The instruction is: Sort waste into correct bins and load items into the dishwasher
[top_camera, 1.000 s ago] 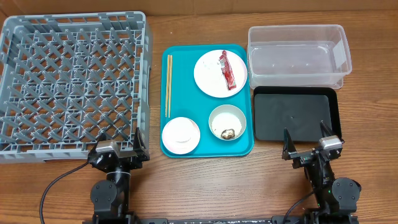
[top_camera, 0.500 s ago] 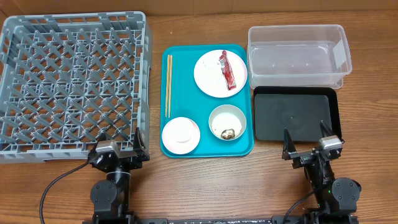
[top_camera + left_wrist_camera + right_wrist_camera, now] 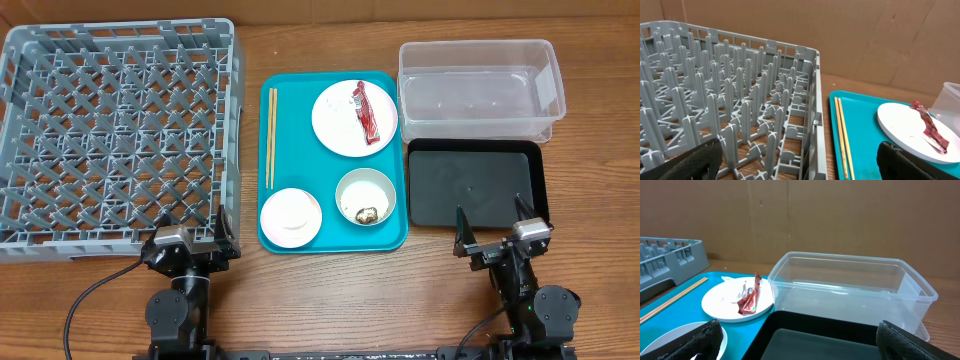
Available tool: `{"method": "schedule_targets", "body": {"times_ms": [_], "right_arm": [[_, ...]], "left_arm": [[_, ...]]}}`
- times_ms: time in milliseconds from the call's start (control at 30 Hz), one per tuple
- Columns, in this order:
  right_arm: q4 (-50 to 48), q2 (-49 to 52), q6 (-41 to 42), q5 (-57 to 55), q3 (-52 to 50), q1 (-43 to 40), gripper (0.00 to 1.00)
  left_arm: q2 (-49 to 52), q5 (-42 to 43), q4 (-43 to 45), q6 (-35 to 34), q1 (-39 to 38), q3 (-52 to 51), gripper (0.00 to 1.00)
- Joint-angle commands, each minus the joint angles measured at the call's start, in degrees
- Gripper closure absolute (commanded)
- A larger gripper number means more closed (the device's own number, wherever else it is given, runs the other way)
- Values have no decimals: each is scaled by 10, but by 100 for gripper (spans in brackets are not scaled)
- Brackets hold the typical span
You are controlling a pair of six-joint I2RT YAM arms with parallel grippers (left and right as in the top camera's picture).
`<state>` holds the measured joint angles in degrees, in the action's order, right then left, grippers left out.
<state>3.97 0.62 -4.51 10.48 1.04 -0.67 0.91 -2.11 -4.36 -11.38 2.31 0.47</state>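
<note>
Overhead view, waste first.
- Red wrapper lies on the right part of the white plate, upper right of the teal tray. A few pale bits lie beside it on the plate, too small to identify.
- Brown lump sits inside the bowl, lower right of the teal tray, just below the plate.
- Saucer is at the lower left of the teal tray, beside the bowl but apart from it.
- Chopsticks lie side by side along the teal tray's left edge, running top to bottom, above the saucer.

Bins, right of frame.
- Clear tub is at the upper right. The right wrist view shows nothing in it.
- Black tray is directly below the tub and just right of the teal tray. Its floor is bare.

Grey rack fills the upper left of the frame, close beside the teal tray. No dishes are in it.

Arms, bottom of frame, well above the wooden table.
- Left pincer is at the rack's lower right corner, fingers spread wide, holding nothing.
- Right pincer is just below the black tray, fingers likewise spread wide, holding nothing.
- In each wrist view the dark fingertips sit in opposite bottom corners.
</note>
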Motion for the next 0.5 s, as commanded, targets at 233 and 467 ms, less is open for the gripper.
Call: {"method": "schedule_targets", "body": {"times_ms": [233, 467], "right_arm": [[-8, -3, 0, -3, -6, 0, 0], [-35, -1, 54, 64, -4, 0, 0]], "left_arm": [[-3, 47, 1, 6, 3, -2, 0], [-2, 131, 28, -71, 3, -1, 0]]}}
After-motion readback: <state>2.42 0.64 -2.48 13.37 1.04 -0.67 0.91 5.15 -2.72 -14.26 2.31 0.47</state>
